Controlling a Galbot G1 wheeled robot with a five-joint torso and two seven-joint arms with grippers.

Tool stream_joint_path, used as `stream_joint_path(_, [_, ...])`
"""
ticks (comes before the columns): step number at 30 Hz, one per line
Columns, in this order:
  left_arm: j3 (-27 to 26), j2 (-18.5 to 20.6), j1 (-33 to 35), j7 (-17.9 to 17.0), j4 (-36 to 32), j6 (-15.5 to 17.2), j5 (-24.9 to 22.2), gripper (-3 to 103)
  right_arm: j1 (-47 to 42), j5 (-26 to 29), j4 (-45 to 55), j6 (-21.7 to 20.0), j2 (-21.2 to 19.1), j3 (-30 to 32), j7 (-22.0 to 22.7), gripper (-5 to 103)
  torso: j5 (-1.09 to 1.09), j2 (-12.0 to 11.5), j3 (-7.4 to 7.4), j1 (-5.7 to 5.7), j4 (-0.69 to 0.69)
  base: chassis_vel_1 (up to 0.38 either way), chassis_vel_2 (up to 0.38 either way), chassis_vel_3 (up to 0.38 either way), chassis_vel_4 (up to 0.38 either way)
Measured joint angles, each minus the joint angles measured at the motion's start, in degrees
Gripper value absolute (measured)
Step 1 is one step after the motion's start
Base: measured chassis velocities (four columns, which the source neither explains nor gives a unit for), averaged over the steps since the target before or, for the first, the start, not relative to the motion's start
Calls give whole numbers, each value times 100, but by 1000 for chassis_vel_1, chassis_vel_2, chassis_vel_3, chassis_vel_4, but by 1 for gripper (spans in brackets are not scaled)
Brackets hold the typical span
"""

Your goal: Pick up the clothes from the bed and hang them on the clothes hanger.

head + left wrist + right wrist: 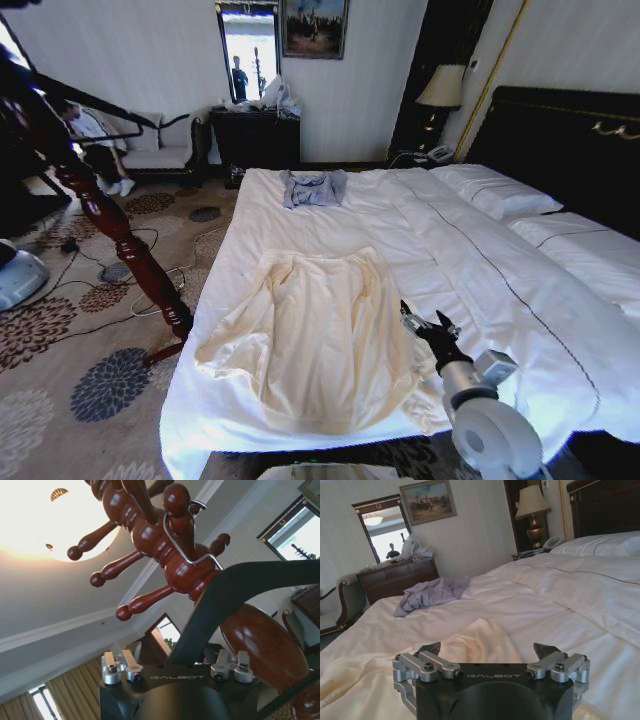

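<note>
The clothes (pixel 320 335), a cream long-sleeved top, lie spread flat on the near part of the bed (pixel 440 240). My right gripper (pixel 428 322) hovers open just above the sheet at the top's right edge. From its wrist, the right gripper (pixel 487 652) points across the cream fabric (pixel 470 642) with nothing between its fingers. The black clothes hanger (pixel 235 587) hangs by its wire hook (pixel 180 542) on a reddish wooden post (pixel 165 535). My left gripper (pixel 192 652) is closing on the hanger's shoulder, up at the left of the bed. The hanger (pixel 100 105) also shows in the head view.
A small grey-blue garment (pixel 313 187) lies farther up the bed. The wooden post (pixel 115 225) stands on the patterned carpet beside the bed's left edge, with cables around its foot. White pillows (pixel 500 190) and a dark headboard are at the right; a dresser stands beyond.
</note>
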Motion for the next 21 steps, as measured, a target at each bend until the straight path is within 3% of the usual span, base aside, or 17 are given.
stream_joint_path(4, [-3, 10, 40, -17, 45, 0, -24, 53, 20, -57, 11, 0, 43, -67, -20, 100, -1, 0, 0, 0, 0, 0, 0, 0, 0])
stream_joint_path(8, [-6, -2, 46, -13, 57, 0, -16, 42, 23, -62, 11, 0, 38, -72, -22, 100, 0, -1, 0, 0, 0, 0, 0, 0, 0])
stream_joint_path(11, [-12, -24, 43, -3, 47, -1, 25, 26, 21, -112, 11, -3, 58, -114, -30, 100, 0, 0, 0, 0, 0, 0, 0, 0, 0])
stream_joint_path(21, [-45, -30, 34, 44, 12, -3, 74, 23, -40, -237, 11, -3, 119, -185, -66, 100, 0, 0, 0, 0, 0, 0, 0, 0, 0])
